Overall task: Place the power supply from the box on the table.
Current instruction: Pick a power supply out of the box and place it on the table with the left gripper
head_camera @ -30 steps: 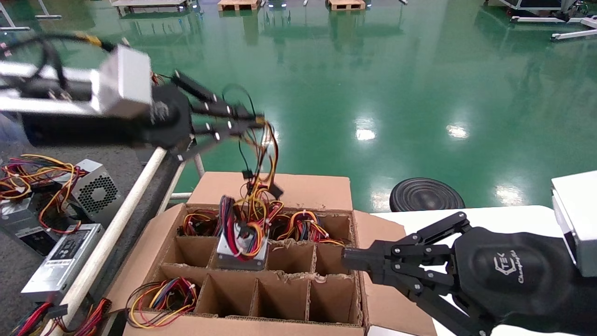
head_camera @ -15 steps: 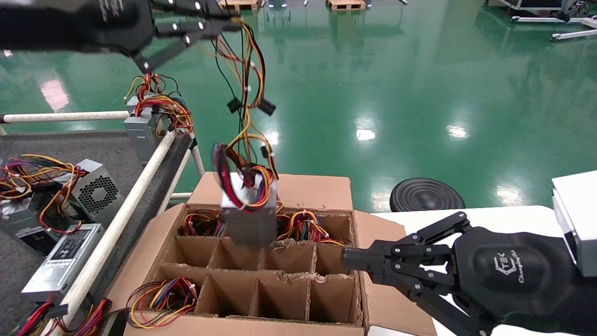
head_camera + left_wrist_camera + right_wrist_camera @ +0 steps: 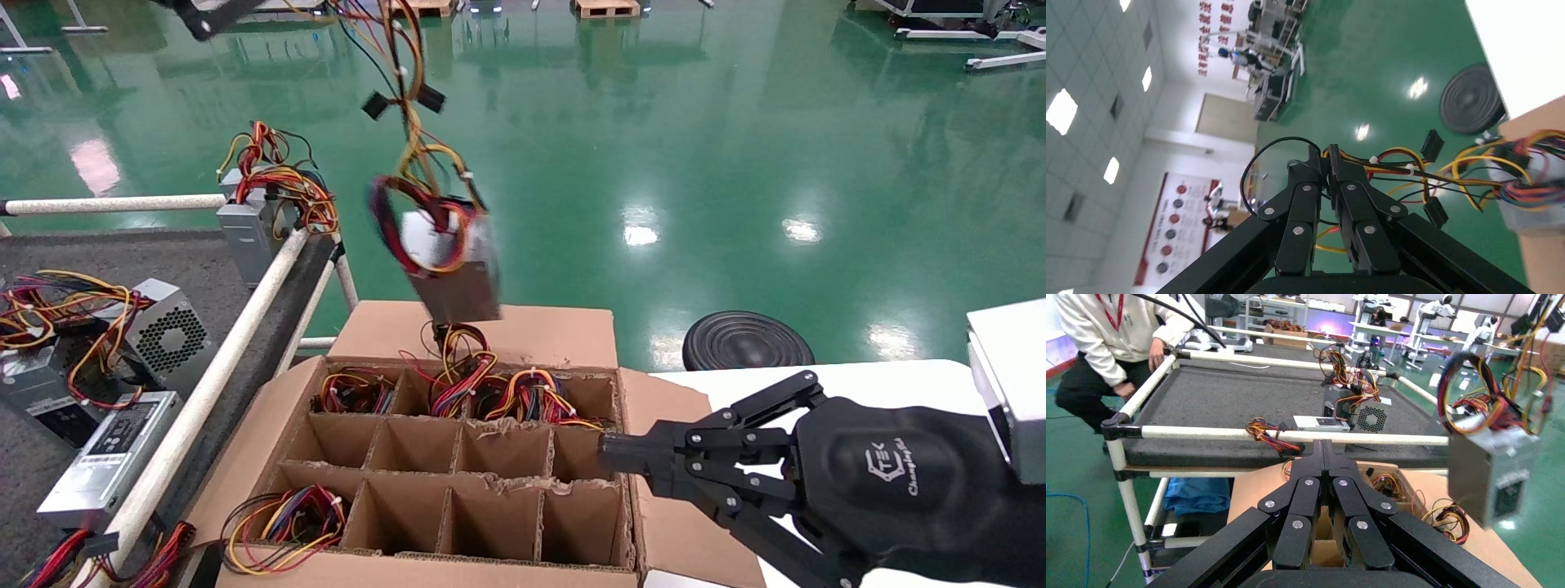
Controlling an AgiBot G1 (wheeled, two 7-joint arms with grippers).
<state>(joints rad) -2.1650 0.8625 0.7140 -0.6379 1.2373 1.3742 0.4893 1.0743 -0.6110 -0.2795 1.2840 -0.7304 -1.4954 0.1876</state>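
Left gripper (image 3: 1328, 153): fingers pinched on the wires (image 3: 1413, 174); supply (image 3: 453, 273) dangles above the box (image 3: 270, 425).
Right gripper (image 3: 1322, 445): pressed together, empty, beside the box.

Power supply (image 3: 455, 273): bare metal case, dull silver-grey; wires plastic-sheathed. Box (image 3: 458, 490): brown corrugated cardboard, matt, ragged divider edges. Worktop (image 3: 49, 245): dark grey, rough, felt-like; rails (image 3: 204, 400) smooth white tube. Floor (image 3: 695, 163): green, glossy, reflective. Right tool (image 3: 609, 453): matt black.

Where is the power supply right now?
The power supply dangles by its wires from the left tool, in the air above the box's far edge.
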